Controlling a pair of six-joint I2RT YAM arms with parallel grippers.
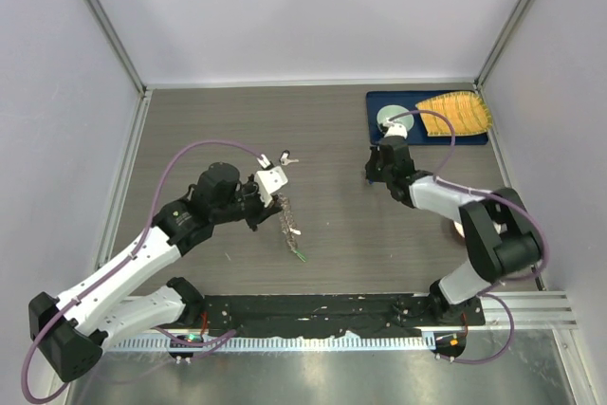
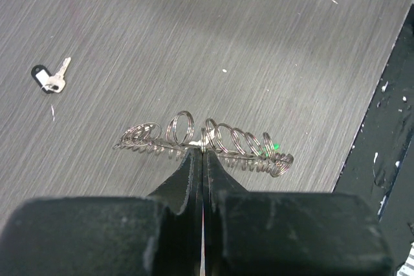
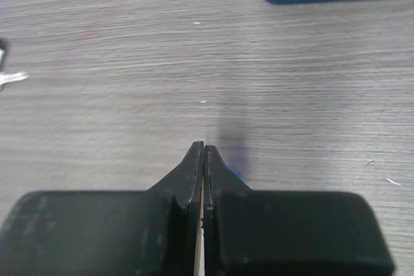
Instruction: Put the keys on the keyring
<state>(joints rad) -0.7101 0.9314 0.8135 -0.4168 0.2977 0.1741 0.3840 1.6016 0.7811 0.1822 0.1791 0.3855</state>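
right wrist: right gripper pressed together, blue key peeking out at 4 o'clock, maybe missed, could slip; left gripper pinching keyring.

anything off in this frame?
Nothing spilled or damaged. The keyring is held edge-on in the shut left pincer; one key lies loose, apart. A blue bit peeks beside the shut right pincer; whether held, unclear.

Finding: a robotics lab test cell. My grey wood-grain surface is boxed in by plain white panels on aluminium posts; my left arm and right arm bolt to a black base plate at its near edge (purple cabling exposed).
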